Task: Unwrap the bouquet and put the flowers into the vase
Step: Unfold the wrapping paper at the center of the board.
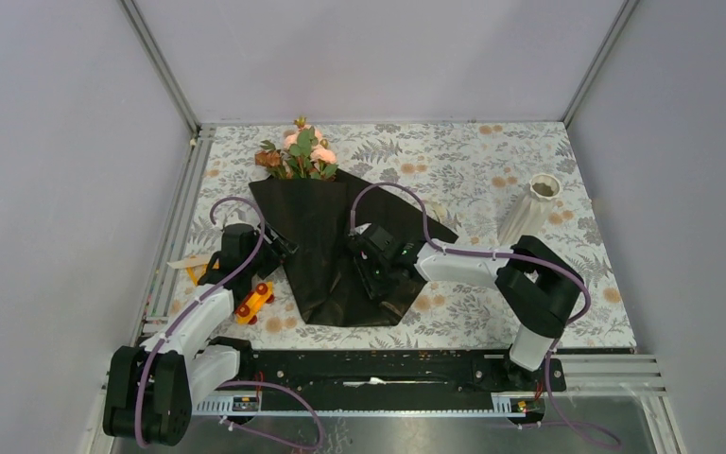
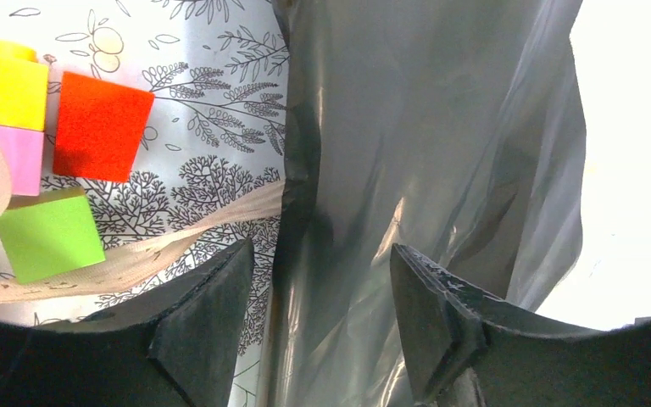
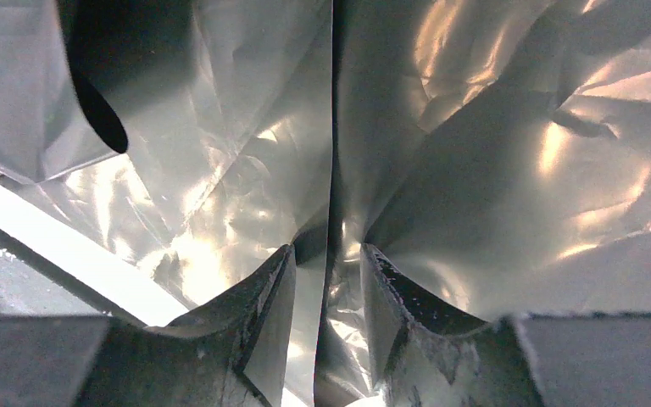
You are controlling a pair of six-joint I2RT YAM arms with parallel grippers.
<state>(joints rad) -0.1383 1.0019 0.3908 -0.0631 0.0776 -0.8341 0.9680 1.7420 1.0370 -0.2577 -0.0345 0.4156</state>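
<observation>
The bouquet's glossy black wrapping paper (image 1: 321, 251) lies spread on the table, and the flowers (image 1: 302, 156), peach-pink roses with green leaves, stick out at its far end. My left gripper (image 1: 284, 248) is at the paper's left edge. Its jaws stand apart astride that edge (image 2: 322, 246), not pressing it. My right gripper (image 1: 373, 274) is on the paper's right half. There its fingers (image 3: 328, 248) stand apart astride an upright fold of the paper (image 3: 441, 170), with creases running between them. The white ribbed vase (image 1: 529, 210) stands at the far right, apart from both arms.
A loose cream ribbon (image 2: 178, 242) trails on the floral tablecloth left of the paper. A colourful toy-block car (image 1: 253, 303) sits beside my left arm, its blocks (image 2: 102, 125) close to the left fingers. Metal rails border the table's left and near sides.
</observation>
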